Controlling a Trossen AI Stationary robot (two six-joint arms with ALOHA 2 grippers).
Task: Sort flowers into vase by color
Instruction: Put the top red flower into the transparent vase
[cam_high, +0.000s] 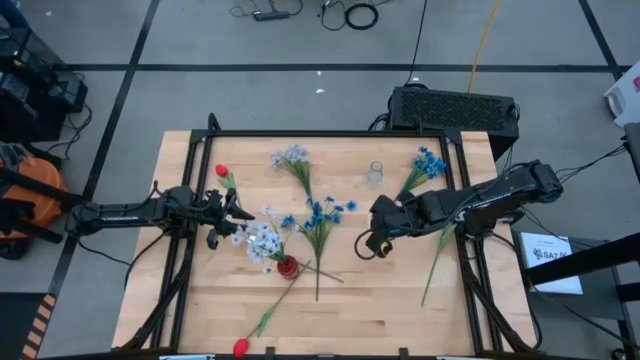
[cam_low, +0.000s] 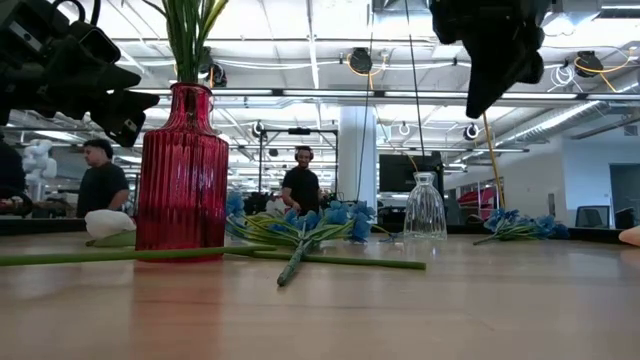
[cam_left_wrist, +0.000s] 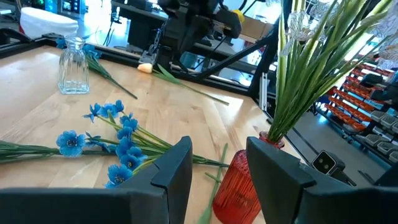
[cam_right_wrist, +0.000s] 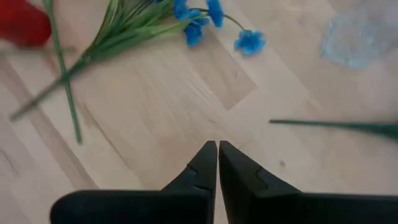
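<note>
A red vase (cam_high: 287, 266) stands near the table's middle with pale blue-white flowers (cam_high: 262, 238) in it. Bright blue flowers (cam_high: 325, 212) lie beside it, stems toward the near edge. My right gripper (cam_high: 368, 245) hangs shut above bare wood to their right; the right wrist view shows its fingertips (cam_right_wrist: 217, 146) together with nothing between them. My left gripper (cam_high: 240, 215) waits open and level to the left of the red vase (cam_left_wrist: 239, 186), apart from it. A clear glass vase (cam_high: 375, 175) stands toward the far edge.
More flowers lie flat: pale blue ones (cam_high: 292, 157) at the far middle, bright blue ones (cam_high: 430, 163) at the far right, a red bud (cam_high: 222, 172) at the far left, another (cam_high: 240, 346) at the near edge. A long green stem (cam_high: 438, 258) runs under my right arm.
</note>
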